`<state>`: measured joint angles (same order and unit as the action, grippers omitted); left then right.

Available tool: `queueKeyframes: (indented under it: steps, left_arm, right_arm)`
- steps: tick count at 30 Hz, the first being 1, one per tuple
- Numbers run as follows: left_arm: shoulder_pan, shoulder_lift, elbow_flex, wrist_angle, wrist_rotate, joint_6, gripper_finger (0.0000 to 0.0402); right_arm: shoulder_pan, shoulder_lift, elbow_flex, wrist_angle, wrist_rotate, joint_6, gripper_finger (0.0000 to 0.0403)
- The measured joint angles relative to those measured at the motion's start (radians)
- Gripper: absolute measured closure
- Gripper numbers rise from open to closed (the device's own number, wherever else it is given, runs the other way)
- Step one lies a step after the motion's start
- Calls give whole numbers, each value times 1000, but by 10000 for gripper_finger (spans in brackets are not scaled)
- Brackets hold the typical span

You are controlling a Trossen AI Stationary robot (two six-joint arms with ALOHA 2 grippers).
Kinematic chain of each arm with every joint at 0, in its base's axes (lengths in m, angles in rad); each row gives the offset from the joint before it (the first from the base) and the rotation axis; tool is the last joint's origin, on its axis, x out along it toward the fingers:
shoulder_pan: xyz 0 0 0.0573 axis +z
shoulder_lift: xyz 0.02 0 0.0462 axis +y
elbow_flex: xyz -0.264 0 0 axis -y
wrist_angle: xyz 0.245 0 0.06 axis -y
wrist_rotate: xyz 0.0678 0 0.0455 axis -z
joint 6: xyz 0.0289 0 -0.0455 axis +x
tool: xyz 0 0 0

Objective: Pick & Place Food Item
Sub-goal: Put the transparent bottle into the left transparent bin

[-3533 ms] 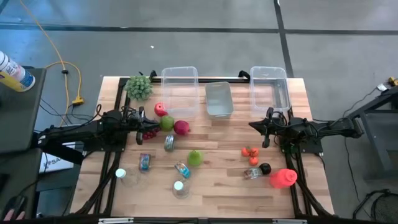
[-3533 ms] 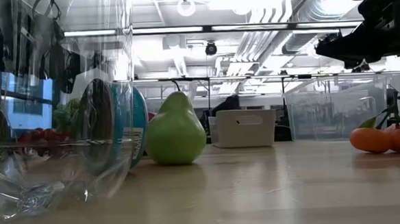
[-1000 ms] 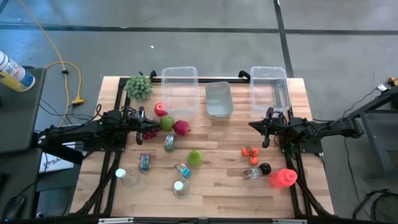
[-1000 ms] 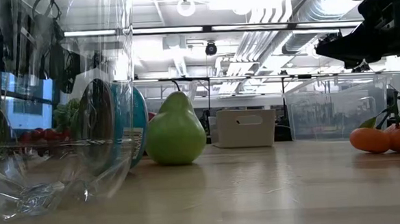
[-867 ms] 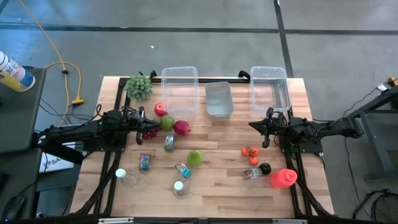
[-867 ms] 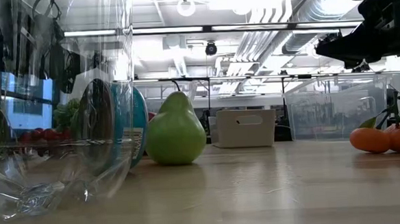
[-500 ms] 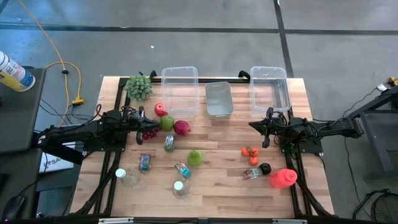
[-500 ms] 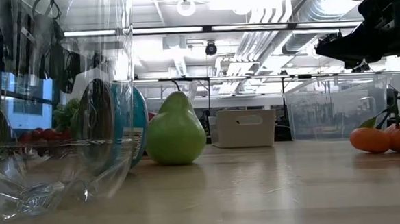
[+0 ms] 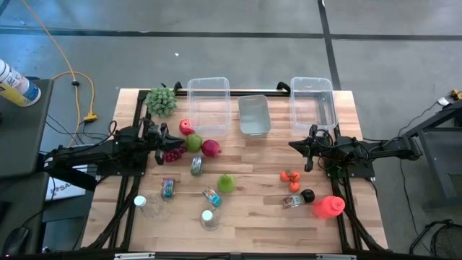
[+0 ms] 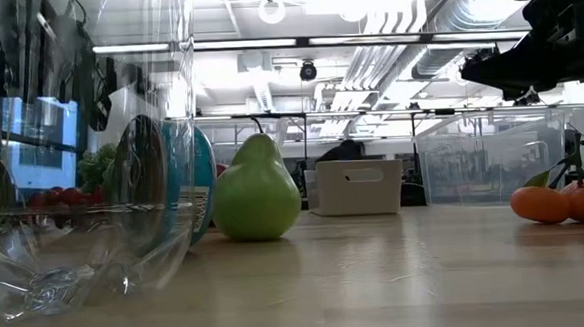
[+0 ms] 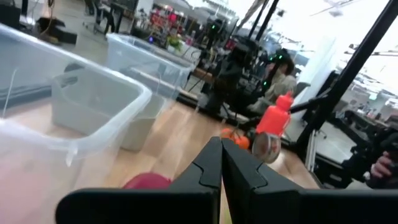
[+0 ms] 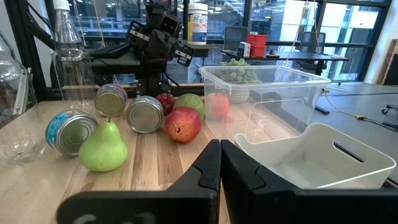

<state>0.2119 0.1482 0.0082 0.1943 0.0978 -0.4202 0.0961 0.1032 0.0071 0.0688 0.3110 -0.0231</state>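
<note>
The job looks like it is only starting: no food has been picked up. The left gripper (image 9: pixel 160 137) sits at the middle left of the high view, fingers pressed together and holding nothing, just beside the dark red grapes (image 9: pixel 173 154). Next it must open and go down. The right gripper (image 9: pixel 309 147), middle right, is closed and empty too.
</note>
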Motion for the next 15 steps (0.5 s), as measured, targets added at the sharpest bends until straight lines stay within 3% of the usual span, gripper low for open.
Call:
queueKeyframes:
  steps: [7, 15]
  left_arm:
    - [0, 0, 0, 19, 13, 0, 401]
    - [0, 0, 0, 16, 13, 0, 401]
  right_arm:
    - [0, 0, 0, 9, 1, 119, 401]
    - [0, 0, 0, 22, -1, 101, 401]
